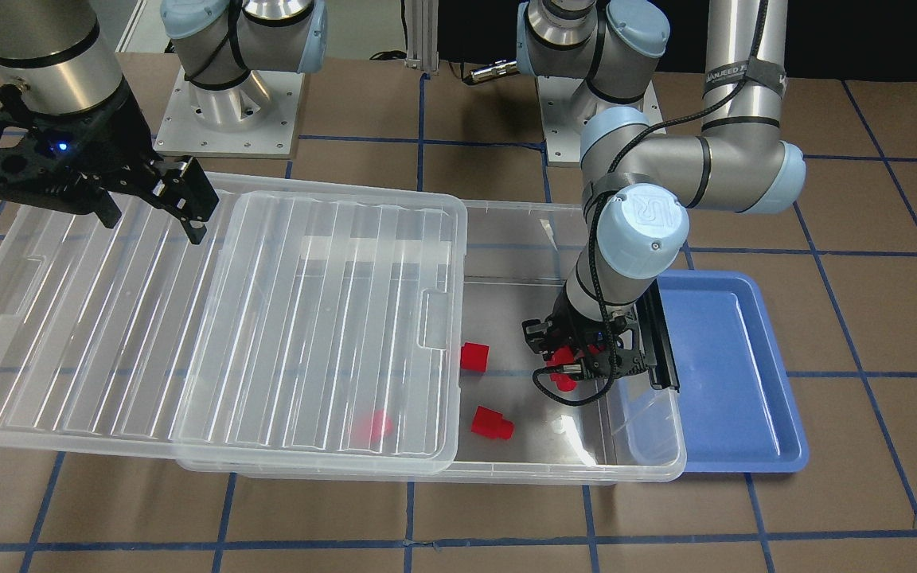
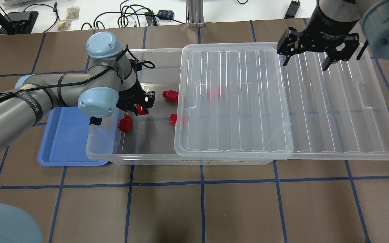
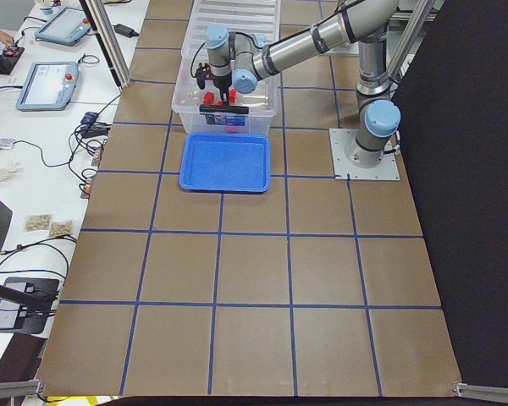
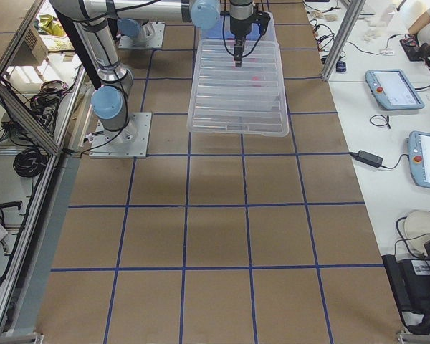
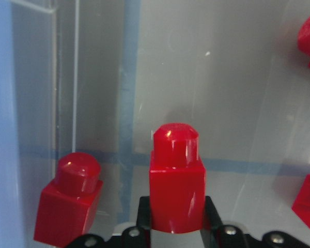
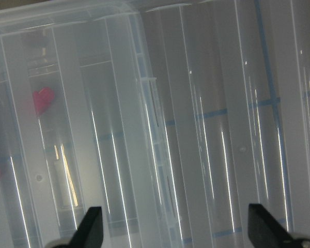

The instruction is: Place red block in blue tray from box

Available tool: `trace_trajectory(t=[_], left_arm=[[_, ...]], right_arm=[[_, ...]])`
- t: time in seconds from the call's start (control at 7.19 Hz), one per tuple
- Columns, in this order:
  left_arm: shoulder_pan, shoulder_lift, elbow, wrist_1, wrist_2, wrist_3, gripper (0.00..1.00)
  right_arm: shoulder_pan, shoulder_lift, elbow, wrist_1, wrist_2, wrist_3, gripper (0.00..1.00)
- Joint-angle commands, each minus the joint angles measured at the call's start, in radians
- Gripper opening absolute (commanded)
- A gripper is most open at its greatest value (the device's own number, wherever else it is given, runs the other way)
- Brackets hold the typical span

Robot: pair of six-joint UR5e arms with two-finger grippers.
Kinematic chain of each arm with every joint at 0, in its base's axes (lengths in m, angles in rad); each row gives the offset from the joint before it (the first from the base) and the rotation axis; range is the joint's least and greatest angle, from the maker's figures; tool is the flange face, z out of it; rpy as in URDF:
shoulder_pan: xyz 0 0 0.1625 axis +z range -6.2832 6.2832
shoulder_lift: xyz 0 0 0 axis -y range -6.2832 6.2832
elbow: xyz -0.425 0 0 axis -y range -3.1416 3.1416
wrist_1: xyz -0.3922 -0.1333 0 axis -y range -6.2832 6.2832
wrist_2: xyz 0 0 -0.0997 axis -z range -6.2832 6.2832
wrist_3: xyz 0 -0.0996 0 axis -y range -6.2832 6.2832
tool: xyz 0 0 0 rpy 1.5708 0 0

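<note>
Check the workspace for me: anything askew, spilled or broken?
Nothing spilled or broken. The one oddity: the lid sits slid about halfway off the box, overhanging its end near the open right pincer, and covers one red block. The left pincer grips a second red block inside the box.

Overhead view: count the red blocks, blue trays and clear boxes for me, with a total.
Red blocks: 5 (one in the left tool, one under the lid)
Blue tray: 1
Clear box: 1
Total: 7
</note>
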Motion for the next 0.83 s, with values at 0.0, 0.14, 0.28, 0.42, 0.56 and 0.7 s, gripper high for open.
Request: trace_trajectory(t=[0.0,0.14,0.28,0.42,0.56,0.7], left_arm=[[-0.001,0.084,0.087,-0.163,0.001,-0.008,0.0],[0.016,0.113,0.146,-0.25,0.001,-0.01,0.0],[0.028,0.131,0.215,-0.333,0.015,-0.006,0.0],[0.076,0.139,0.246,-0.367,0.015,0.01,0.0],[0.141,0.154,0.256,-0.413,0.004,0.012,0.0],[0.201,0.168,0.247,-0.427,0.01,0.079,0.0]], right_arm=[[0.0,-0.002,0.005,0.002,-0.003,-0.003,1.0],[0.0,-0.002,0.005,0.001,-0.003,-0.005,1.0],[0.0,-0.002,0.006,0.002,-0.003,-0.006,1.0],[0.0,-0.004,0.006,0.002,-0.003,-0.006,1.0],[0.0,-0.004,0.008,0.002,-0.003,-0.008,1.0],[0.0,-0.002,0.008,0.002,-0.005,-0.008,1.0]])
